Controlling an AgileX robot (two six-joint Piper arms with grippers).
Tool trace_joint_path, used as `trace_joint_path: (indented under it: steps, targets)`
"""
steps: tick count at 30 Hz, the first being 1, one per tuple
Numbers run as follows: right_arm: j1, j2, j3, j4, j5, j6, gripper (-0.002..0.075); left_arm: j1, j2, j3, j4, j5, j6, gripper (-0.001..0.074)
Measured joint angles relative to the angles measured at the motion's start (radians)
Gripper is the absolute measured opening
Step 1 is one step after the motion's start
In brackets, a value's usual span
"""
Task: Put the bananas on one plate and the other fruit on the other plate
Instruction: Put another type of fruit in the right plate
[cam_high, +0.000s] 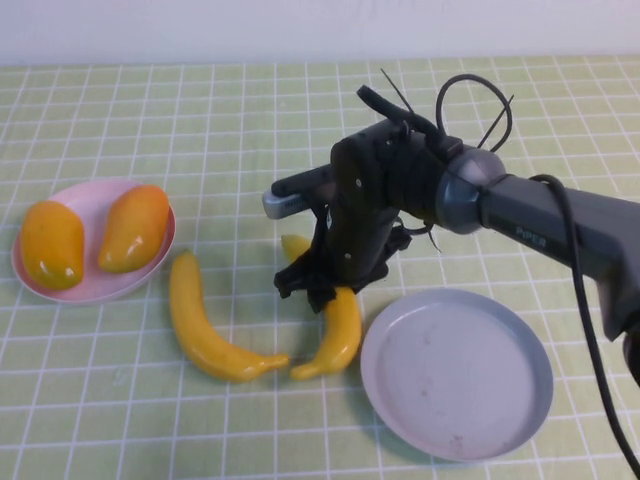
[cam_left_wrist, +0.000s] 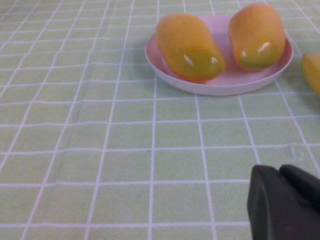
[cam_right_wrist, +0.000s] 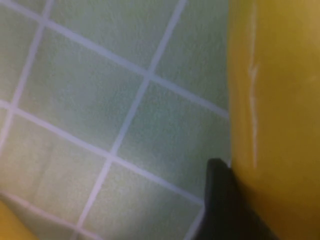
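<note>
The right gripper (cam_high: 318, 288) is down on 1 long glossy yellow banana (cam_high: 340, 330), its dark fingers (cam_right_wrist: 225, 200) still part open around it; the second banana (cam_high: 205, 325) lies beside it on the green checked tablecloth (cam_high: 120, 420). Both plump orange mango-like fruits (cam_high: 135, 228) sit on the small pink plate (cam_high: 95, 285). The larger grey-blue plate (cam_high: 456, 373) lies just right of the bananas. The left gripper (cam_left_wrist: 285, 205) hovers near the pink plate; I cannot tell its finger state.

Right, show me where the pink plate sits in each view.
High view: the pink plate is at the left edge, holding both mangoes; the right tool is down on a banana at centre.
Left wrist view: plate at the top, left tool in the lower corner.
Right wrist view: not in it.
Shared landmark: the green checked tablecloth.
</note>
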Motion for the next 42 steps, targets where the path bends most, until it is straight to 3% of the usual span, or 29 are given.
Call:
trace_joint_path:
  steps: [9,19,25,42]
  targets:
    - [0.004,-0.265,0.043,-0.101,0.046,0.060,0.0312,0.000,0.000,0.000,0.000,0.000,0.000,-0.0004]
    - [-0.086,-0.642,0.627,-0.179,-0.029,0.253,0.0312,0.000,0.000,0.000,0.000,0.000,0.000,-0.0004]
    - [-0.144,-0.623,0.746,-0.182,-0.059,0.285,0.0312,0.000,0.000,0.000,0.000,0.000,0.000,-0.0004]
    - [-0.147,-0.537,0.755,-0.105,-0.076,0.264,0.0312,0.000,0.000,0.000,0.000,0.000,0.000,-0.0004]
